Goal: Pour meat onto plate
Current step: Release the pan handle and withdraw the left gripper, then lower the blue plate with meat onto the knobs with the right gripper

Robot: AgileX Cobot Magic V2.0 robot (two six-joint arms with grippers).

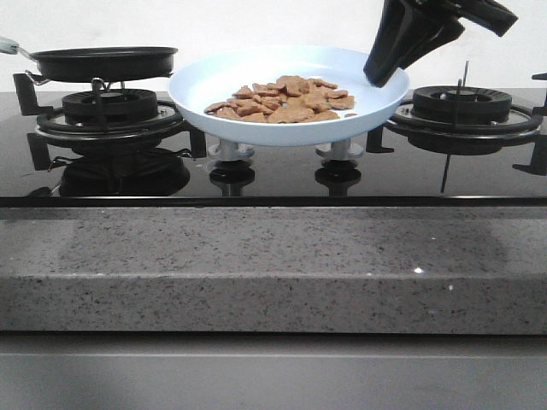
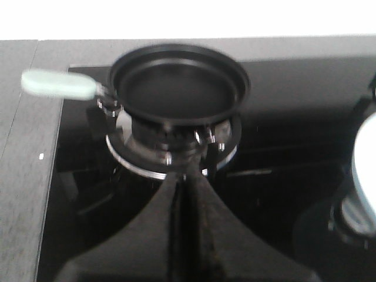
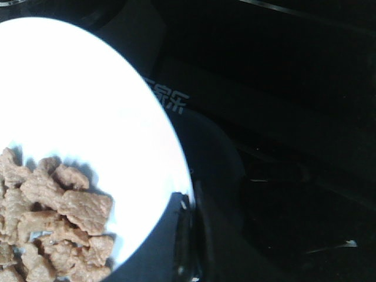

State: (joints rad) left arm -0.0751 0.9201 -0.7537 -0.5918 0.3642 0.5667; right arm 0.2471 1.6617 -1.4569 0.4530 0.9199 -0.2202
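Observation:
The pale-blue plate hangs level over the middle of the stove, just above the knobs. The meat, a heap of small reddish-brown pieces, lies on its middle. My right gripper is shut on the plate's right rim; the right wrist view shows its fingers on either side of the rim, with the plate and the meat beside them. My left gripper is shut and empty. It points at the black frying pan, which is empty. The left gripper is out of the front view.
The black pan with a pale-green handle sits on the left burner. A bare burner with a grate is at the right. Two knobs stand under the plate. A grey speckled counter edge runs along the front.

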